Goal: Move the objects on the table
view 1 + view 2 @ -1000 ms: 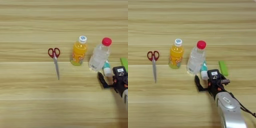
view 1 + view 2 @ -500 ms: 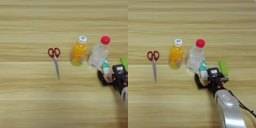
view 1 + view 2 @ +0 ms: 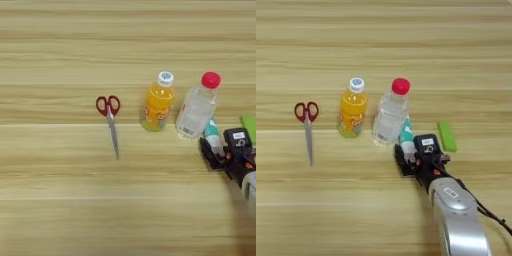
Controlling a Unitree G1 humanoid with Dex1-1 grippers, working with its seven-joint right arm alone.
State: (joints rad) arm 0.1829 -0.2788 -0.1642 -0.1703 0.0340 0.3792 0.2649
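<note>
Hidden: the lower part of the glue stick (image 3: 406, 135) is covered by the gripper (image 3: 410, 159), so only its teal upper end and white tip show beside the clear bottle (image 3: 389, 112).
Cut off: in the left eye view the green block (image 3: 249, 128) runs off the right edge; the right eye view shows it whole (image 3: 446, 136). The silver forearm (image 3: 458, 215) leaves the bottom edge.
Hard to make out: the labels on both bottles are blurred and cannot be read.
Count: two bottles, one pair of scissors, one glue stick, one block.
Gripper: its two black fingers stand on either side of the glue stick's lower end; whether they press on it I cannot tell.
Positions: the scissors (image 3: 306, 125) lie flat at the left, handles away from the robot, well apart from the rest. The juice bottle (image 3: 352, 108) stands near the clear bottle. The glue stick touches the clear bottle's base; the block lies just right of the gripper.
Table (image 3: 381, 45): wood with horizontal grain.
</note>
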